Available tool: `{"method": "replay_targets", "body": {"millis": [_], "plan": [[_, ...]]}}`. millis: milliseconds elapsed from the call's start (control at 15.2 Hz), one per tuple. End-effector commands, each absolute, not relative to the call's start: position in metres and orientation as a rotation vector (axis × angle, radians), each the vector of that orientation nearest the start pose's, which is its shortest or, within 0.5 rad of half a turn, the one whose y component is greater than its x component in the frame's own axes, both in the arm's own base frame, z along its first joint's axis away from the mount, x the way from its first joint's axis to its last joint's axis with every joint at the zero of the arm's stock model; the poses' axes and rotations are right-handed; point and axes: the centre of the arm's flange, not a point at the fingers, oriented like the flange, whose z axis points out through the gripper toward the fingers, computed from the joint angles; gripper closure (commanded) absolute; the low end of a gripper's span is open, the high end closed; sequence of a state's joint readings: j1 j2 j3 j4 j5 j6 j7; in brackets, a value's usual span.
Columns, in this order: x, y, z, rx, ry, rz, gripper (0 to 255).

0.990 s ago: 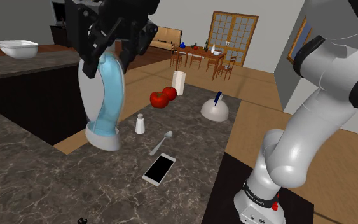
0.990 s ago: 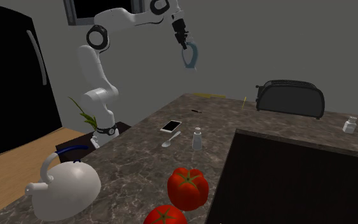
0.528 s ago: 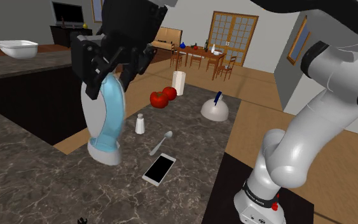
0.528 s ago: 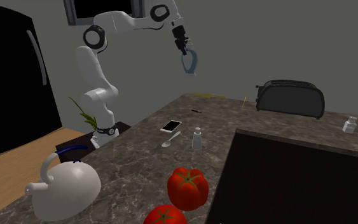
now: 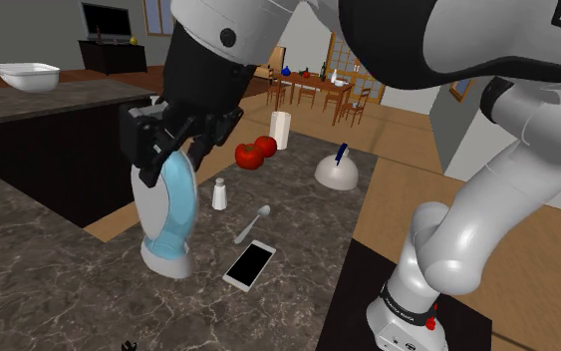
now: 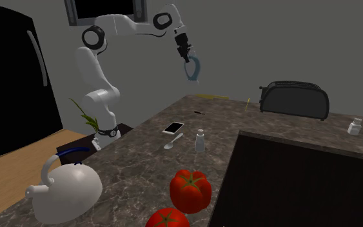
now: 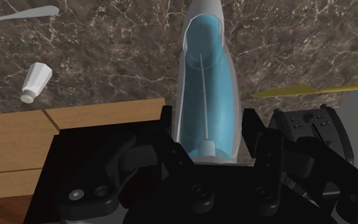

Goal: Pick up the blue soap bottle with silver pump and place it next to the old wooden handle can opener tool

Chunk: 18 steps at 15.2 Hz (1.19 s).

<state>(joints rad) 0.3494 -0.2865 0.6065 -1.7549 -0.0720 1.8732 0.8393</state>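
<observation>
The soap bottle (image 5: 172, 209) is a curved light-blue body with a grey shell and a wide grey base, and it hangs high above the dark marble counter (image 5: 49, 274). My gripper (image 5: 171, 140) is shut on its upper end. From across the counter, the bottle (image 6: 193, 68) dangles below the gripper (image 6: 187, 57), well above the worktop. Along the hand, both black fingers clasp the bottle (image 7: 206, 83) in the gripper (image 7: 209, 137). A small dark tool (image 6: 199, 112), possibly the can opener, lies on the counter beneath; it is too small to tell.
A phone (image 5: 249, 264), spoon (image 5: 251, 224) and salt shaker (image 5: 220, 193) lie beyond the bottle. Two tomatoes (image 5: 255, 153), a kettle (image 5: 336, 170) and a white cup (image 5: 281, 130) stand farther off. A black toaster (image 6: 294, 100) sits by the wall, near the dark side of the counter's cabinets.
The arm has carried the bottle lower and slightly toward the shoulder view's right. The grip on it is unchanged. Nothing on the counter has moved.
</observation>
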Motion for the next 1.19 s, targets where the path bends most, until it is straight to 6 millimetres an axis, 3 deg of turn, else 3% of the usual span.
{"method": "replay_targets", "body": {"millis": [0,1122], "plan": [[0.256,0.438,0.678,-2.945,-0.2,-0.606,255],[0.256,0.438,0.588,-2.945,-0.2,-0.606,255]]}}
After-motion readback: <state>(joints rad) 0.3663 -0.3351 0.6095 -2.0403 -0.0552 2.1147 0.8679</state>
